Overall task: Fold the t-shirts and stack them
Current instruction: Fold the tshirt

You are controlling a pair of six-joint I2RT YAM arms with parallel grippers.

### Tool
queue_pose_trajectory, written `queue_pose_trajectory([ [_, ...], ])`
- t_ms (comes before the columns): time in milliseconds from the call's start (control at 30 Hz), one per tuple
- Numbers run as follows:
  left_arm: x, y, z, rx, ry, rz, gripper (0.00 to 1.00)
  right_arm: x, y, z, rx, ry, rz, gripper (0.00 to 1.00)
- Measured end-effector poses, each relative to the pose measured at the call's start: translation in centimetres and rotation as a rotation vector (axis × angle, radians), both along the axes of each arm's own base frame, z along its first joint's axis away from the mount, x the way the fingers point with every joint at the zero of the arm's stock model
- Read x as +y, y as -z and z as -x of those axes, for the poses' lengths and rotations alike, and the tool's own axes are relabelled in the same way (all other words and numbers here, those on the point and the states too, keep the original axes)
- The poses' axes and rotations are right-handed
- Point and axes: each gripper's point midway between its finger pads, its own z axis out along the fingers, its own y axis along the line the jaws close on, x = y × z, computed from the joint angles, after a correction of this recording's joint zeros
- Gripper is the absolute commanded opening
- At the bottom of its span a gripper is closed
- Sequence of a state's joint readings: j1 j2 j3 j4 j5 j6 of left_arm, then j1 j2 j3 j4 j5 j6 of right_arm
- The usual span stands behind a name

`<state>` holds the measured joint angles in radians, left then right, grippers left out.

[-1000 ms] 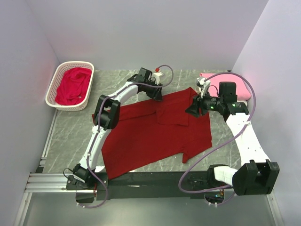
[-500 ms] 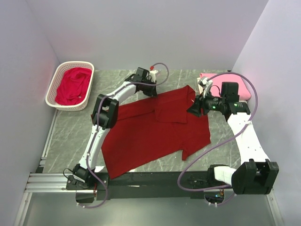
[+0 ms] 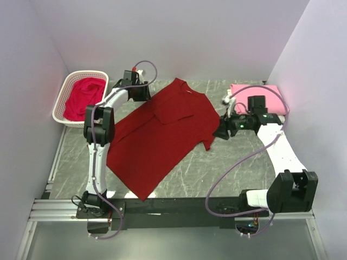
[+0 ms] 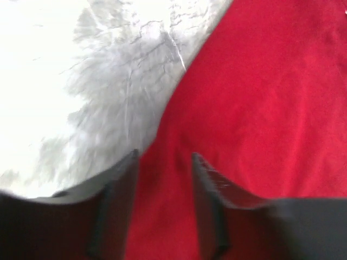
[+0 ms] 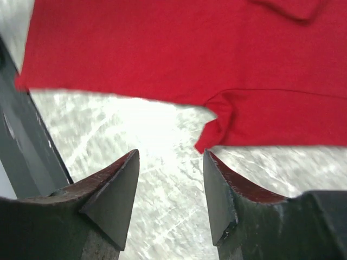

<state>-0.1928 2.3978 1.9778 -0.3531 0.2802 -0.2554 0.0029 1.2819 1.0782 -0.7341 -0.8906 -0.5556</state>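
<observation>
Left gripper [image 4: 164, 162]: fingers apart, nothing clamped, set over the far left edge of the dark red t-shirt [image 3: 162, 135]. Right gripper [image 5: 171, 162]: fingers apart, empty, hovering well above the bare tabletop [image 3: 190, 181] just beside the right sleeve. The shirt is spread diagonally across mid-tabletop, its far left side and sleeve folded in over the body. Step judged: folding already under way; a cloth edge must next be pinched. Both arms are reached far, wrists turned inward.
</observation>
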Motion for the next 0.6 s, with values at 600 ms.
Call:
queue_pose_trajectory([
  [600, -2.8, -27.3, 24.8, -0.498, 0.116, 0.236, 0.72, -5.8, 11.0, -7.0, 0.181, 0.054, 0.394, 0.66],
])
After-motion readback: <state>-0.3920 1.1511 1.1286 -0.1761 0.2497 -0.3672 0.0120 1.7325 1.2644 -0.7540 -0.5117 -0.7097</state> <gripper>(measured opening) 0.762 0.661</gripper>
